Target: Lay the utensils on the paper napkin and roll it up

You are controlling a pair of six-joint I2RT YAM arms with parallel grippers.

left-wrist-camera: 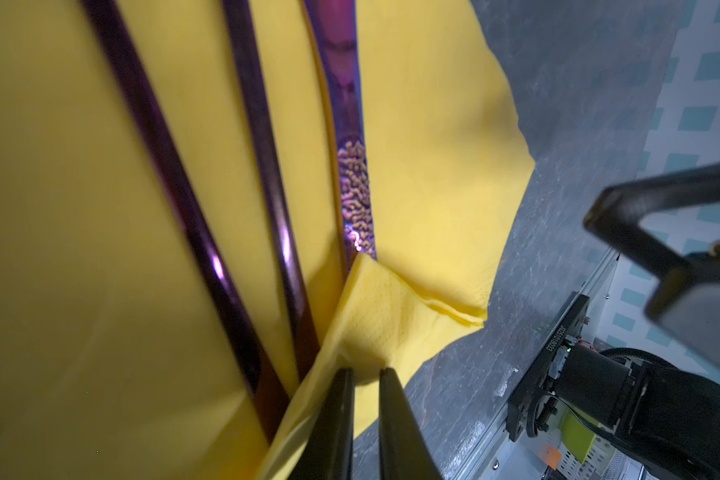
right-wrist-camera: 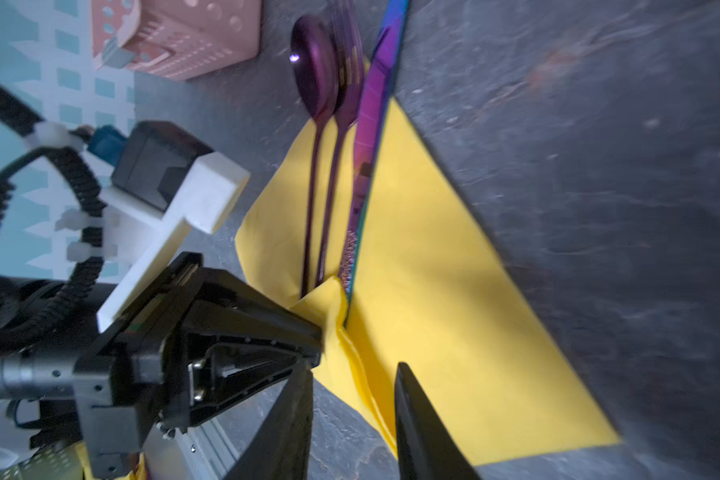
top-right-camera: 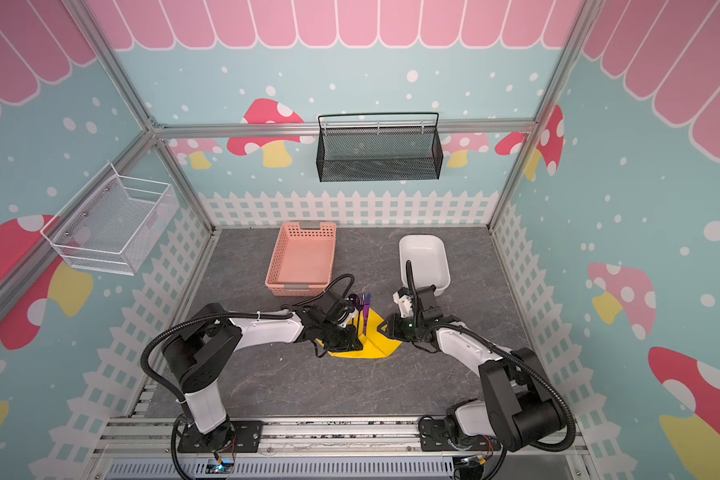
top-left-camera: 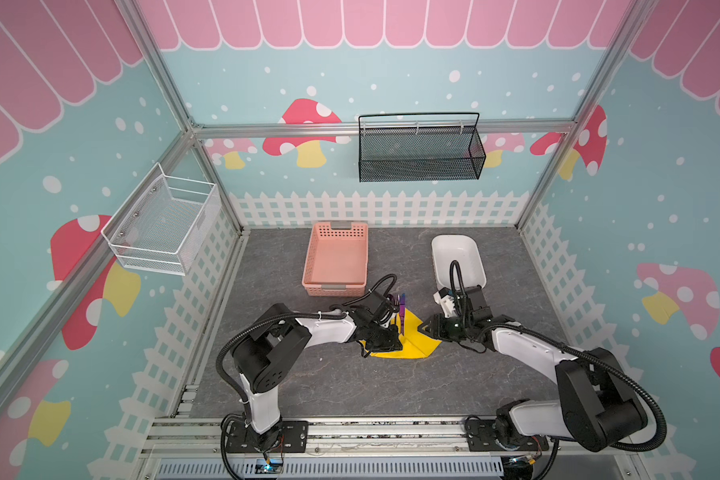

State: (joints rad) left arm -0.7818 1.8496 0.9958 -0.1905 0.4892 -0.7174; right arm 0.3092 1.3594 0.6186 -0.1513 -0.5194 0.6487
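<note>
In both top views: paper napkin [top-left-camera: 414, 347] mid-worktop [top-left-camera: 329, 374], utensils [top-left-camera: 400, 305] lying on it, heads overhanging.
Left wrist: left end effector [left-wrist-camera: 364, 374] pinched onto the folded corner.
Right wrist: right end effector [right-wrist-camera: 355, 370] parted, gripping nothing.
Risk: a one-sided pull could skew the utensils or tear the paper.

We see the paper napkin [right-wrist-camera: 433, 291] as thin, matt yellow paper, finely embossed. The spoon [right-wrist-camera: 314, 70], fork [right-wrist-camera: 348, 89] and knife [right-wrist-camera: 371, 137] look like polished metal, glossy and iridescent purple, and the knife's handle carries a rough, wormy texture. The table [right-wrist-camera: 578, 166] looks matt, grey and stone-like.
</note>
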